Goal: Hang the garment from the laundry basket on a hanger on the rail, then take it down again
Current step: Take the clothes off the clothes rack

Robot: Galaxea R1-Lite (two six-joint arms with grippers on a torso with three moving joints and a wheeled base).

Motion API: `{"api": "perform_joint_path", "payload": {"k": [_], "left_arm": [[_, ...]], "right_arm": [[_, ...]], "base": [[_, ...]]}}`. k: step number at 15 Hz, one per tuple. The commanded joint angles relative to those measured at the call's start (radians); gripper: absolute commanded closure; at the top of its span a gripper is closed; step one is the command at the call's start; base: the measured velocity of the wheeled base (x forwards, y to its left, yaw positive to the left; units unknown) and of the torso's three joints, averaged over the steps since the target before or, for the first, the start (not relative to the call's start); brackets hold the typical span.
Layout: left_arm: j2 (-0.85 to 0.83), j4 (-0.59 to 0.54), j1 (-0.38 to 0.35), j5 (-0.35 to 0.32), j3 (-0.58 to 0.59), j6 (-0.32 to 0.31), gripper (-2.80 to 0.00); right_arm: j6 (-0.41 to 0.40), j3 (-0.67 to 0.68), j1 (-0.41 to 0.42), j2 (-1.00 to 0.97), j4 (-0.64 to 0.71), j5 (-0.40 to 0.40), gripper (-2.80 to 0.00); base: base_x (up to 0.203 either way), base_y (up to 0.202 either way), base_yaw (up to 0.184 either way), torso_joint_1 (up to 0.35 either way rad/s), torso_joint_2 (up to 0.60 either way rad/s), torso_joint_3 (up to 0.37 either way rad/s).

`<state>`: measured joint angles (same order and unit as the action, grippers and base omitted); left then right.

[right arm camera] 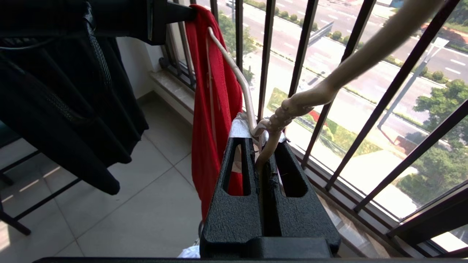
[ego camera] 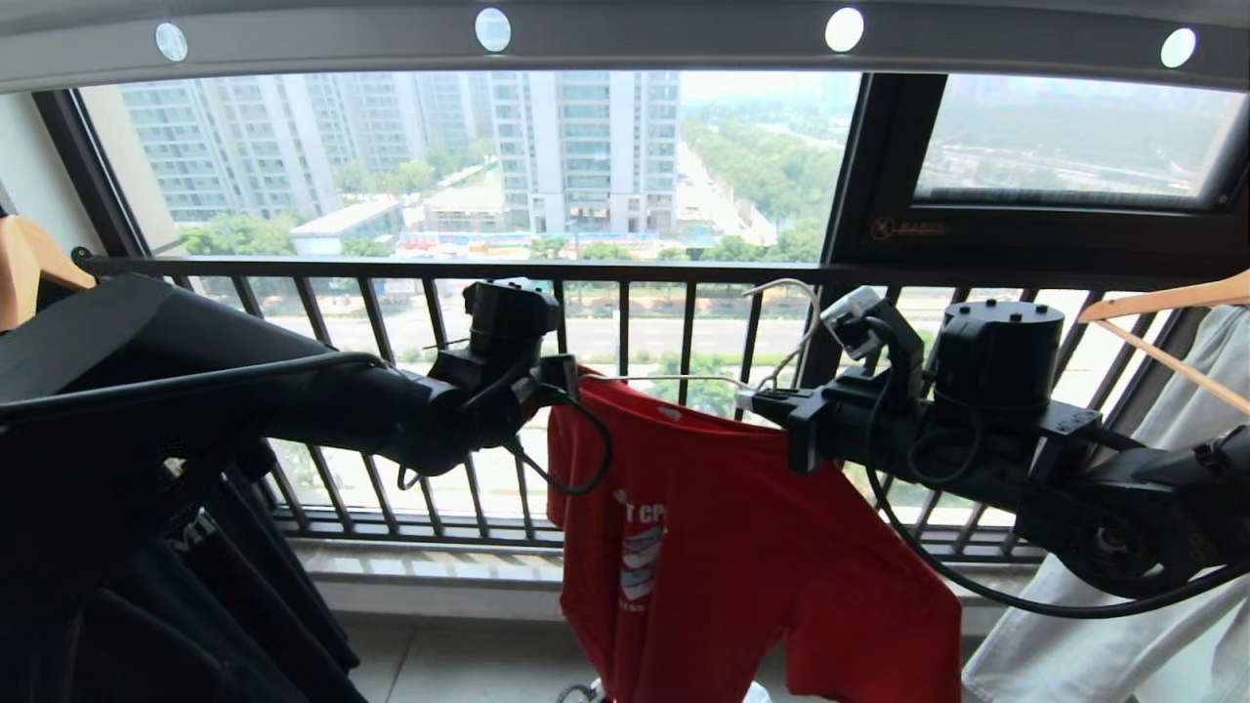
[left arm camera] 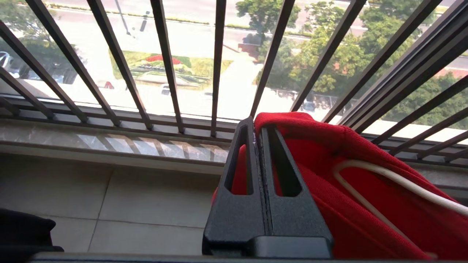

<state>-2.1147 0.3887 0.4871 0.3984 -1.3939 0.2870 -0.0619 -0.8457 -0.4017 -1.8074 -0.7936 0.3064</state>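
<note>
Red garment [ego camera: 723, 547], white hanger [right arm camera: 234, 69]

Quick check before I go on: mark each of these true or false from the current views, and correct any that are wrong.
1. The right gripper is shut on the white wire hanger at its twisted neck. True.
2. The left gripper is open, clear of the cloth. False: it is shut on the red T-shirt at its shoulder.
3. The hanger's hook sits on the grey rail. False: it is below the rail, held in the air.
4. A wooden hanger with a white garment hangs at the robot's right. True.
</note>
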Motion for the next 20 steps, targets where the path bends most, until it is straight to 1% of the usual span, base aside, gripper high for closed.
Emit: {"api": "perform_joint_path", "payload": {"k": [1,3,7,11,13,18,20], "left_arm": [[-0.045,0.007,-0.014,0.003,-0.011,0.000,0.00],[-0.078,0.006,-0.022,0.001,-0.028,0.000,0.00],[-0.082,0.004,-0.014,-0.004,-0.009,-0.002,0.00],[-0.070,0.008,0.036,-0.007,0.037,-0.002,0.00],[-0.074,0.009,0.063,-0.007,0.055,-0.002,0.00],[-0.082,0.009,0.101,-0.007,0.093,-0.005,0.00],[-0.103,0.010,0.100,-0.006,0.089,-0.007,0.00]], "right_arm": [[-0.002,-0.001,0.000,-0.001,-0.003,0.002,0.00],[-0.001,-0.004,0.000,-0.003,-0.004,0.001,0.00],[-0.001,-0.013,0.004,-0.012,-0.004,-0.001,0.00],[0.001,-0.019,0.006,-0.026,-0.004,-0.006,0.00],[0.003,-0.033,0.006,-0.041,-0.004,-0.023,0.00],[0.008,-0.041,0.006,-0.041,-0.004,-0.030,0.00],[0.011,-0.044,0.007,-0.043,-0.004,-0.032,0.00]], "base": [[0.000,0.000,0.000,0.000,0.00,0.000],[0.000,0.000,0.000,0.000,0.00,0.000],[0.000,0.000,0.000,0.000,0.00,0.000],[0.000,0.000,0.000,0.000,0.00,0.000],[0.000,0.000,0.000,0.000,0.00,0.000],[0.000,0.000,0.000,0.000,0.00,0.000],[0.000,0.000,0.000,0.000,0.00,0.000]]}}
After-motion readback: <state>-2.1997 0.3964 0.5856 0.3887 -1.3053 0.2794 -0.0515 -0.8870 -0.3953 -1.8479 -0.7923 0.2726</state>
